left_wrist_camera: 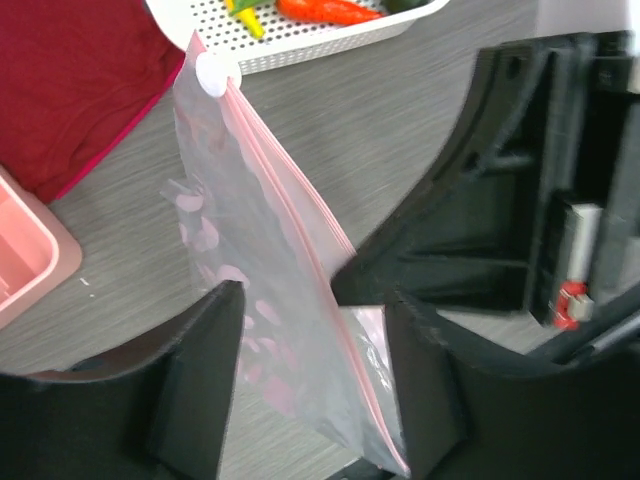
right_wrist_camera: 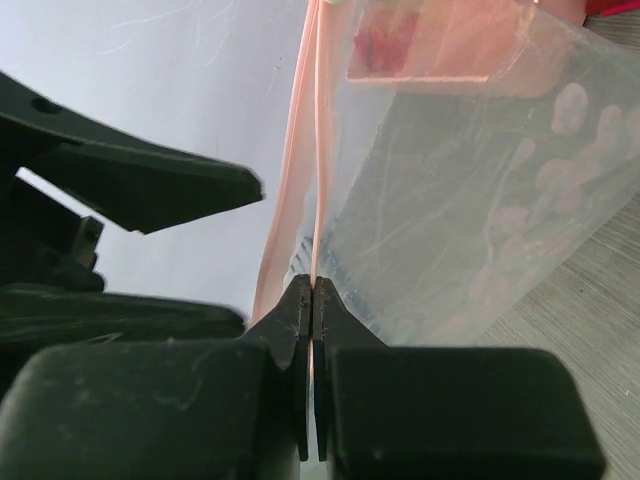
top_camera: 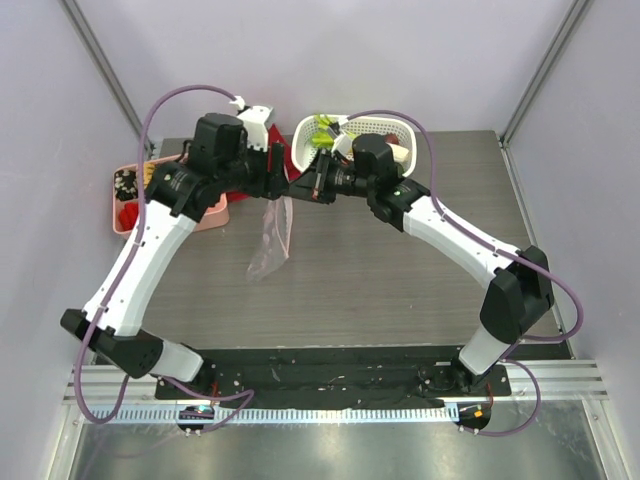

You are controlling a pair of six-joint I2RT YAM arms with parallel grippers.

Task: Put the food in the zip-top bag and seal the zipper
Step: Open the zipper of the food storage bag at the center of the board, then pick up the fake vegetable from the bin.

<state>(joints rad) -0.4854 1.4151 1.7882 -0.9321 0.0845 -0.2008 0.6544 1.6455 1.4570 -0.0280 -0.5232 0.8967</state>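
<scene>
Two arms meet above the middle of the grey surface (top_camera: 400, 290) in the top view. The left pincer (top_camera: 283, 185) and right pincer (top_camera: 305, 188) come tip to tip there. The zip-top bag (top_camera: 272, 235) hangs down from them, limp, with its lower end on the surface. The food (top_camera: 325, 130) lies in a white basket (top_camera: 400, 128) at the far edge, apart from the bag. A pink tray (top_camera: 122, 215) sits at the far left, and a red cloth (top_camera: 277, 160) lies just behind the pincers.

From the left wrist, the left pincer's fingers (left_wrist_camera: 210, 380) stand wide apart. The bag passes through the gap between them, so nothing is clamped. The zipper (left_wrist_camera: 283, 175) runs as a pale pink strip along the bag's upper edge. Its white slider (left_wrist_camera: 212, 75) sits at the far end, near the basket. The right pincer bites the strip from the right. A red-orange pepper (left_wrist_camera: 325, 10) shows in the basket at the top edge.

From the right wrist, the right pincer's fingertips are pressed together on the pink zipper strip. The dotted clear bag spreads out to the right of the fingertips. Both dark fingers of the left pincer point in from the left, clear of the strip.
</scene>
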